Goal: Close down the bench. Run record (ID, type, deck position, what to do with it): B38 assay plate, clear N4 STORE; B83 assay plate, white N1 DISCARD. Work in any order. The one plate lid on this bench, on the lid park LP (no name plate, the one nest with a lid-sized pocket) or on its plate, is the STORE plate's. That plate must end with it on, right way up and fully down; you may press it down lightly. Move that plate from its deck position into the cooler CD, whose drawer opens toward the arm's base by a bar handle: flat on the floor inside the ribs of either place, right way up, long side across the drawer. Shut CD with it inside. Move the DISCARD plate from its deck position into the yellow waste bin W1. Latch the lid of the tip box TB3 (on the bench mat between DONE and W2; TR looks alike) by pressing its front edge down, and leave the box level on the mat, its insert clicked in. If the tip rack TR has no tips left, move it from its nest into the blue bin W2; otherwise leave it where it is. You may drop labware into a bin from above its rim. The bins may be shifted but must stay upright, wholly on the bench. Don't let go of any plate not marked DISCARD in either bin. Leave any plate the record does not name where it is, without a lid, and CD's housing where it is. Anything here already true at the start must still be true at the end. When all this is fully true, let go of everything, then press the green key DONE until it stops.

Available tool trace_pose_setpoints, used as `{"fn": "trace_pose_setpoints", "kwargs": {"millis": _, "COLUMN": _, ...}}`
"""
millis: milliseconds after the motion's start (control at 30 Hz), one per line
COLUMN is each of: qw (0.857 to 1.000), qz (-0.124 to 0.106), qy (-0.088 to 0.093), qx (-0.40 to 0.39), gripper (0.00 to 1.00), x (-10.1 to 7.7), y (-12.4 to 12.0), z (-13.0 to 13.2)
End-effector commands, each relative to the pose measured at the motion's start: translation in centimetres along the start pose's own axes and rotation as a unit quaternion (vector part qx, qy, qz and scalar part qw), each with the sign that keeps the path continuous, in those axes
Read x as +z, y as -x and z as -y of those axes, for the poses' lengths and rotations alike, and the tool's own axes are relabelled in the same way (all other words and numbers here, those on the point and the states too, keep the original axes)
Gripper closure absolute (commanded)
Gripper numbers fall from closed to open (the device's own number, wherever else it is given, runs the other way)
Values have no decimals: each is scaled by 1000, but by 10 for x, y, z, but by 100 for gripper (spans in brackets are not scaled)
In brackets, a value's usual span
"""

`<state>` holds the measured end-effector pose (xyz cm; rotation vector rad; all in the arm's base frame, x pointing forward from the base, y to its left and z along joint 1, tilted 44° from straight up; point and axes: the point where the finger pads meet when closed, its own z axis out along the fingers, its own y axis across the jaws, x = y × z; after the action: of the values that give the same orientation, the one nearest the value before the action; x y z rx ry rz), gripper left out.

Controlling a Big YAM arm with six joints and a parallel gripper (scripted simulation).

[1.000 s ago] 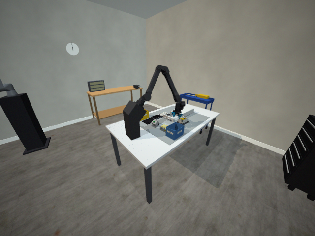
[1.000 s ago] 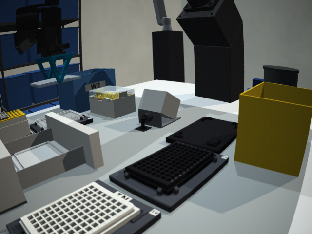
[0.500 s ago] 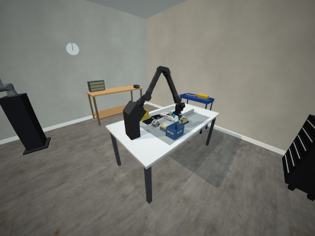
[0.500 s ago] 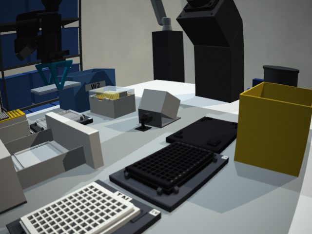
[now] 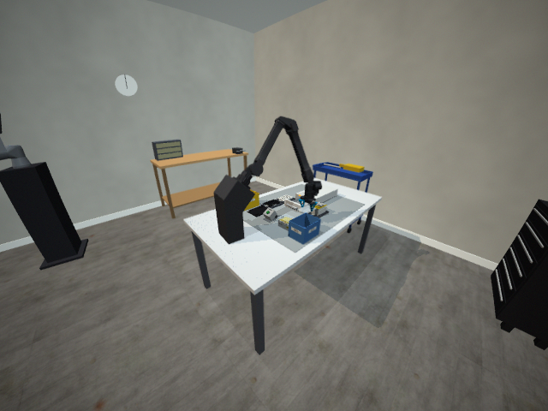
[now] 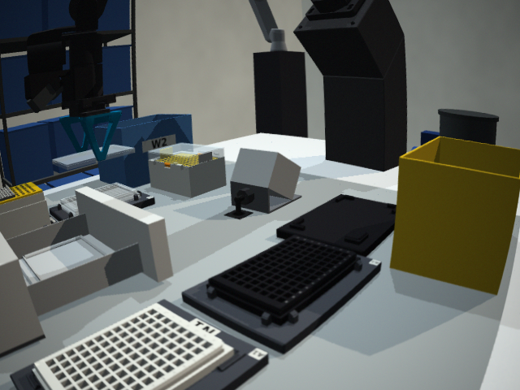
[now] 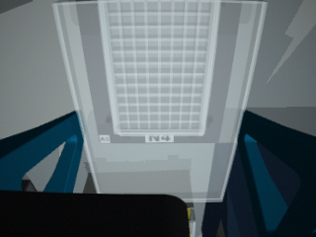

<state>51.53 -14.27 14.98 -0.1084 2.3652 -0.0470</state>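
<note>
One teal-fingered black gripper [image 6: 90, 140] clenched on a flat translucent plate lid [image 6: 93, 156], lid level between its fingers, clear gridded assay plate [image 7: 160, 66] directly beneath, apart.

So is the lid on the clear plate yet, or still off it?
Off. The gripper holds the clear lid in the air, above the clear plate, which shows through it in the wrist view.

Teal gripper [image 6: 93, 145] fingers, black arm [image 6: 80, 62]. Translucent pale lid [image 6: 90, 156]. Clear gridded plate [image 7: 160, 59] seen through lid. White plate [image 6: 134, 357], square-well grid. Black plate [image 6: 285, 272], same grid. Yellow bin [image 6: 453, 218]. Blue bin [image 6: 138, 134], white W2 label. Grey tip box [image 6: 187, 170], yellow insert.
</note>
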Motion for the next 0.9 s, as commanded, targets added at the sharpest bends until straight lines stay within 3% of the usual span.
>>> {"fn": "trace_pose_setpoints", "kwargs": {"millis": 0, "qw": 1000, "qz": 9, "qy": -1, "qx": 0, "gripper": 100, "x": 7, "y": 13, "z": -1}}
{"fn": "trace_pose_setpoints", "kwargs": {"millis": 67, "qw": 1000, "qz": 1, "qy": -2, "qx": 4, "gripper": 100, "x": 9, "y": 3, "z": 3}}
{"fn": "trace_pose_setpoints", "kwargs": {"millis": 167, "qw": 1000, "qz": 10, "qy": -2, "qx": 1, "gripper": 100, "x": 12, "y": 13, "z": 1}}
{"fn": "trace_pose_setpoints", "kwargs": {"millis": 600, "qw": 1000, "qz": 8, "qy": 0, "qx": 0, "gripper": 100, "x": 28, "y": 10, "z": -1}}
{"fn": "trace_pose_setpoints", "kwargs": {"millis": 633, "qw": 1000, "qz": -1, "qy": 0, "qx": 4, "gripper": 100, "x": 29, "y": 2, "z": 1}}
{"fn": "trace_pose_setpoints", "kwargs": {"millis": 867, "qw": 1000, "qz": 7, "qy": 0, "qx": 1, "gripper": 100, "x": 39, "y": 9, "z": -1}}
